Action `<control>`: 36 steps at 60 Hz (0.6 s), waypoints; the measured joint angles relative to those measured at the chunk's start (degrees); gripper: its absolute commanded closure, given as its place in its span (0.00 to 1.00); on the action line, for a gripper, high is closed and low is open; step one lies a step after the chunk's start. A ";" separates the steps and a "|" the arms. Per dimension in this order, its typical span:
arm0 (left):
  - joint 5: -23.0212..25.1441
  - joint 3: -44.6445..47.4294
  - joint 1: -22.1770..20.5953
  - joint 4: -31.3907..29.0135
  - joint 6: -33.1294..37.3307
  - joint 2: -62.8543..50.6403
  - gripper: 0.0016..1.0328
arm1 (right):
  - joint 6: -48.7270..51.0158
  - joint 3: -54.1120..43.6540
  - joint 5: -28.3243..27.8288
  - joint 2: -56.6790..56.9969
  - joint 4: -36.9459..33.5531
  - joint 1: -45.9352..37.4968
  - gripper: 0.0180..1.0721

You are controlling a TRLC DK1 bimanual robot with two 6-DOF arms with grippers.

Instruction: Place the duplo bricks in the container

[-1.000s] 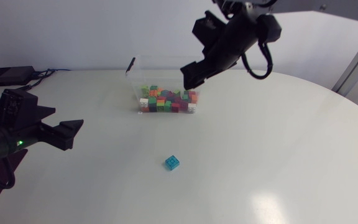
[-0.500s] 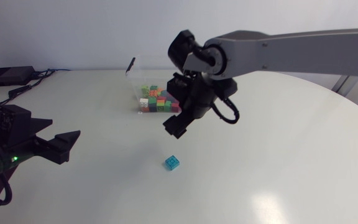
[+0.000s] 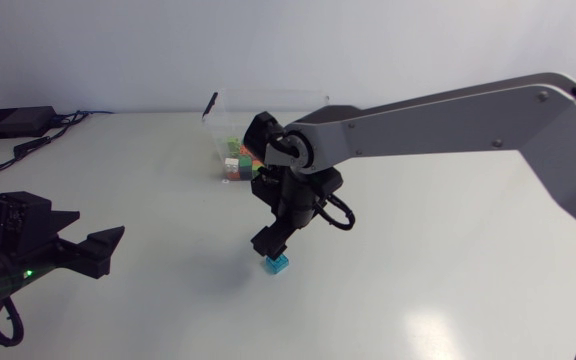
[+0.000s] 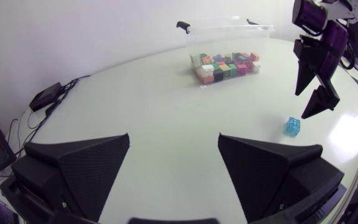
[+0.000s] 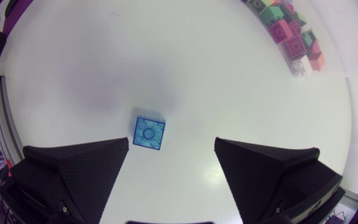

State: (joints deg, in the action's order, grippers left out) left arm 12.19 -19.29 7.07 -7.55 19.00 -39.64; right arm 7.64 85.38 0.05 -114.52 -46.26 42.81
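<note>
One blue brick [image 5: 149, 134] lies beneath our right gripper [image 5: 171, 142], spread wide; our left gripper [image 4: 174, 135], also spread, hangs far left.

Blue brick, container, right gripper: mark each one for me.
blue brick [image 5: 149, 134], right wrist view, its studded top face.
container [image 4: 229, 40], left wrist view, clear wall above the bricks inside.
right gripper [image 4: 302, 104], left wrist view, midway between its fingertips.

Bright, even light (fisheye-warped edges)

A blue duplo brick [image 5: 149, 134] sits studs-up, well apart from the clear container [image 4: 229, 38] of coloured bricks [image 4: 225, 65]
</note>
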 measured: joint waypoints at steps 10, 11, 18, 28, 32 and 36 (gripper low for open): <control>0.02 2.16 0.50 2.58 -0.68 2.40 0.04 | -0.09 0.09 0.00 -2.21 -0.02 0.76 0.05; 0.00 2.45 0.63 2.89 -0.90 2.64 0.04 | -0.17 0.13 0.00 -2.34 -0.02 0.76 0.05; 0.00 4.81 0.81 5.05 -1.46 4.17 0.04 | -0.20 0.76 0.00 -3.85 -0.02 0.76 0.07; 0.02 7.08 0.81 6.51 -1.51 5.40 0.04 | -0.22 1.49 0.00 -5.53 -0.09 1.03 0.07; 0.00 7.89 0.81 7.28 -1.73 6.08 0.04 | -0.24 2.16 0.00 -6.08 -0.09 1.03 0.08; 0.02 8.44 0.87 7.93 -2.25 6.97 0.04 | -0.42 2.91 0.00 -6.69 -0.07 1.03 0.10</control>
State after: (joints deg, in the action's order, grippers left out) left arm 12.21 -10.85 7.94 0.38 16.75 -32.67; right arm 7.22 88.29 0.05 -121.21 -46.33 43.83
